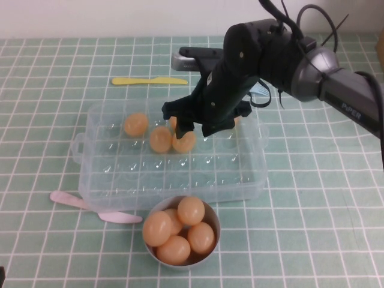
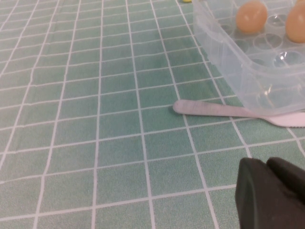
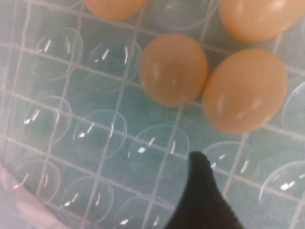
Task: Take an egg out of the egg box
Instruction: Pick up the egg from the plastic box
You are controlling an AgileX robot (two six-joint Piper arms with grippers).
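The clear egg box (image 1: 96, 171) lies mid-table with several tan-orange eggs in its far half. Two eggs (image 1: 160, 139) (image 1: 183, 141) touch each other, and another (image 1: 135, 124) sits to their left. My right gripper (image 1: 197, 127) hangs open inside the box, just above and behind the pair, with nothing between its fingers. The right wrist view shows the same two eggs (image 3: 174, 69) (image 3: 245, 90) over the dimpled floor (image 3: 100, 133), with one dark fingertip (image 3: 200, 186) short of them. My left gripper (image 2: 267, 164) rests shut well above the tablecloth, left of the box (image 2: 228, 52).
A small grey bowl (image 1: 216, 231) holding several eggs stands just in front of the box. A pink plastic utensil (image 1: 90, 207) (image 2: 214, 109) lies along the box's front left corner. A yellow plastic knife (image 1: 150, 80) lies behind the box. The green checked cloth covers the table.
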